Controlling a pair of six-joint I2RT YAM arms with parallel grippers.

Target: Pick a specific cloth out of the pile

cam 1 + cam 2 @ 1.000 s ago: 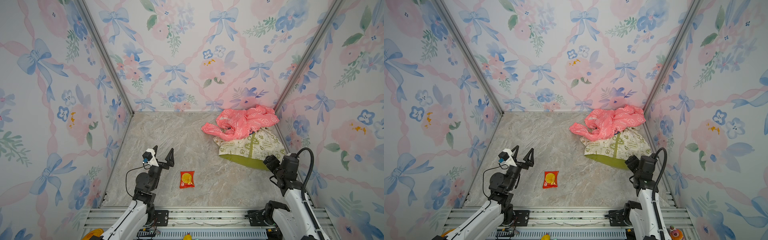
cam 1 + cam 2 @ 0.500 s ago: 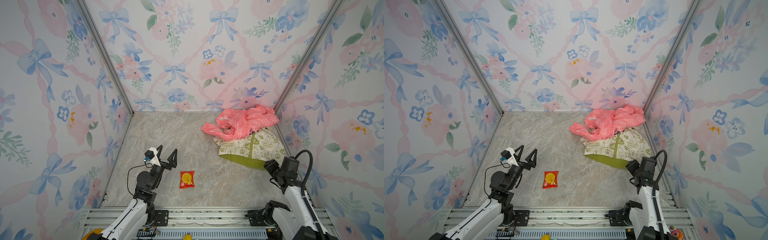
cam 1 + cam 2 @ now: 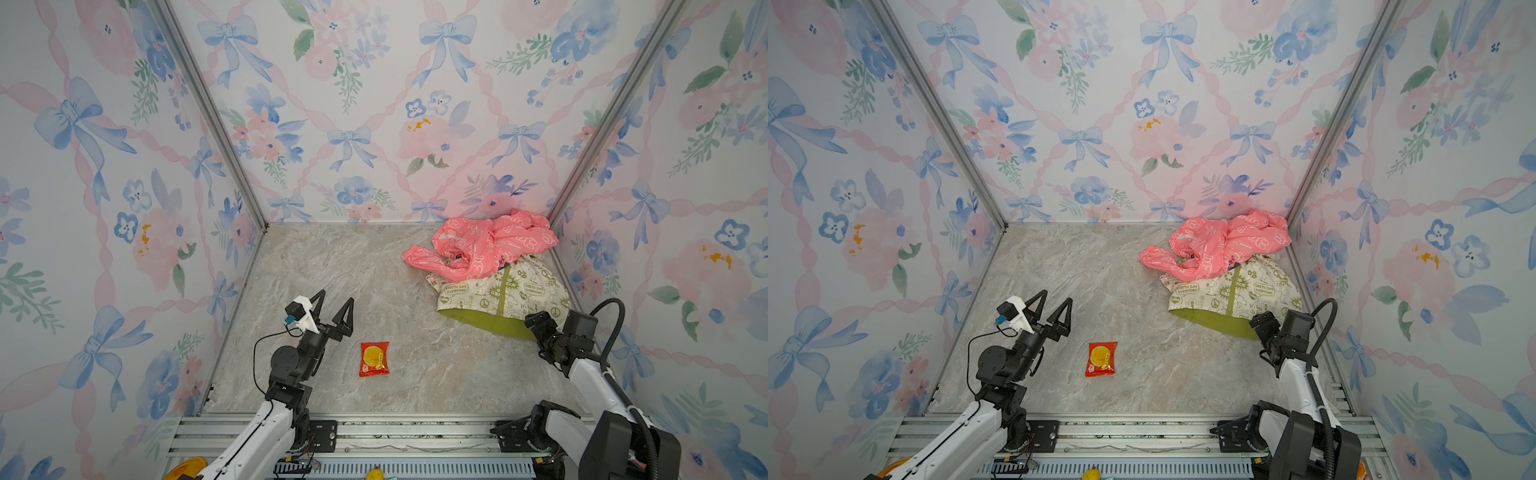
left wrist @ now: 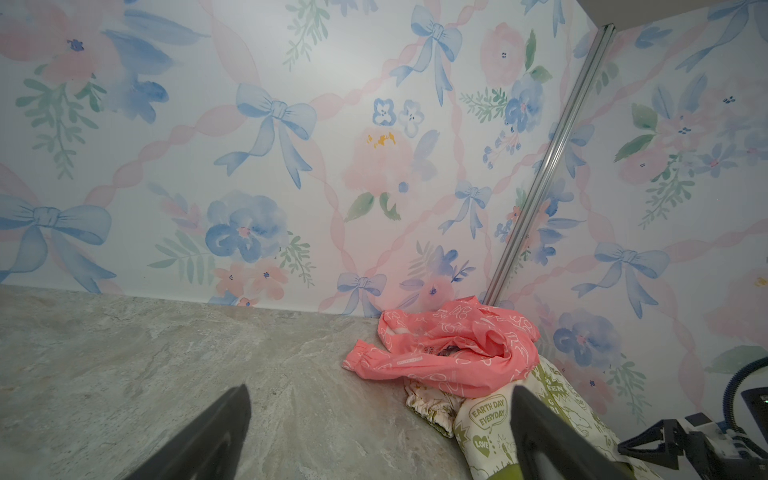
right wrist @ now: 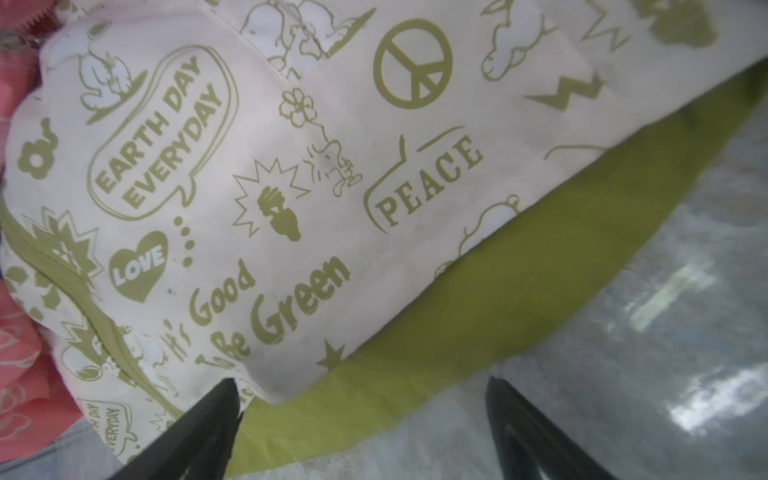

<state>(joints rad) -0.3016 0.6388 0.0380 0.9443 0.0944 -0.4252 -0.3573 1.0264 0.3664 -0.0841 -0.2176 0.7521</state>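
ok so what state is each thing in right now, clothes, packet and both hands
cream garment, laid out, green lining showing at the hem
pink garment, crumpled, lying on the cream garment
red packet, flat on the table, on its own
left hand, open, empty, raised
right hand, open, empty, at the cream garment's hem
lavender cloth, not visible

The pile (image 3: 494,249) fills the far right corner of the table (image 3: 332,270); a packet (image 3: 374,359) lies front-left of it.
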